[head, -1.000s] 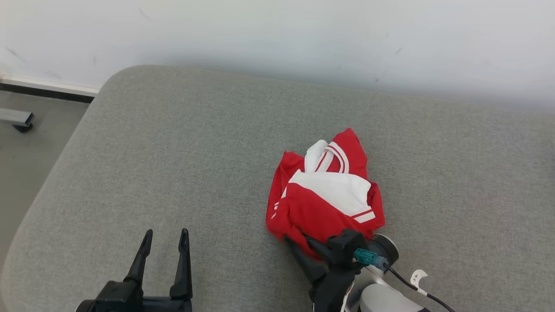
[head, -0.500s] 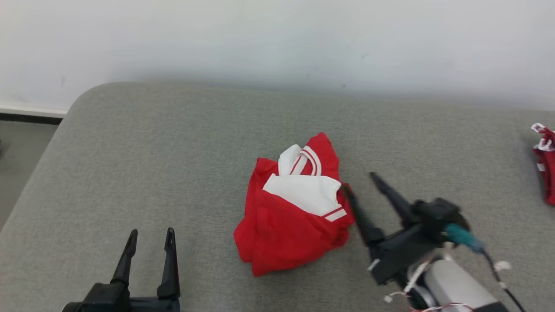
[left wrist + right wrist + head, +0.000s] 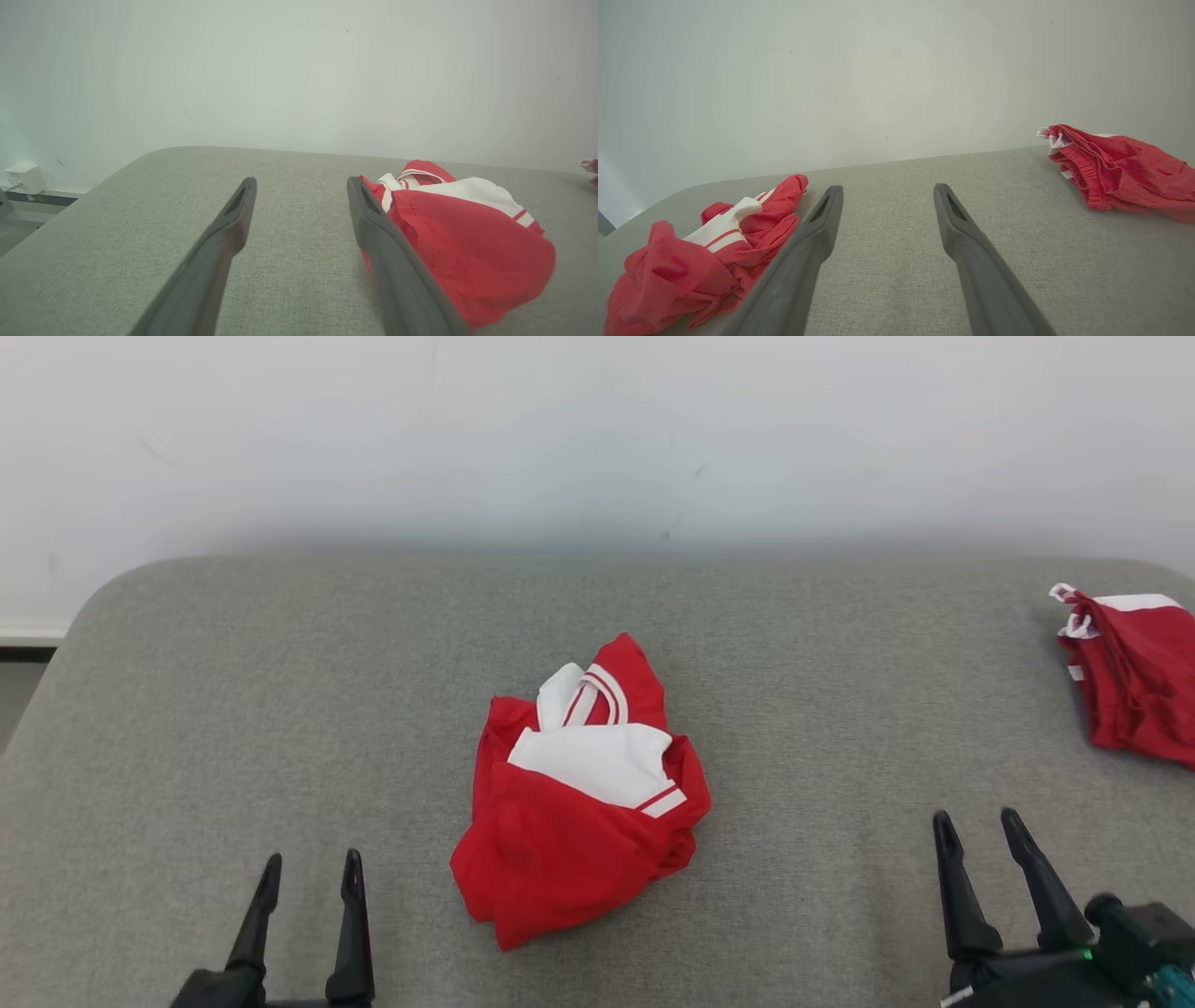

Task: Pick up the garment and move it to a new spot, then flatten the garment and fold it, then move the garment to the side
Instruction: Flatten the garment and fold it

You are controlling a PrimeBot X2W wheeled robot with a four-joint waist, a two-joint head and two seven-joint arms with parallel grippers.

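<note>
A crumpled red and white garment point(image 3: 579, 793) lies in a heap at the middle of the grey padded surface point(image 3: 280, 709). It also shows at the right of the left wrist view as the garment point(image 3: 462, 242) and at the left of the right wrist view as the garment point(image 3: 705, 252). My left gripper point(image 3: 310, 868) stands open at the lower left, apart from the cloth. At the lower right my right gripper point(image 3: 977, 826) is open and holds nothing, well clear of the heap.
A second red garment point(image 3: 1134, 672) with white trim lies at the far right edge of the surface, seen too in the right wrist view point(image 3: 1120, 168). A pale wall point(image 3: 597, 429) rises behind. The surface's rounded left corner drops to the floor.
My right gripper let go of the red garment and drew back to the lower right. The head camera swung right, bringing the second garment into view. The left gripper kept still.
</note>
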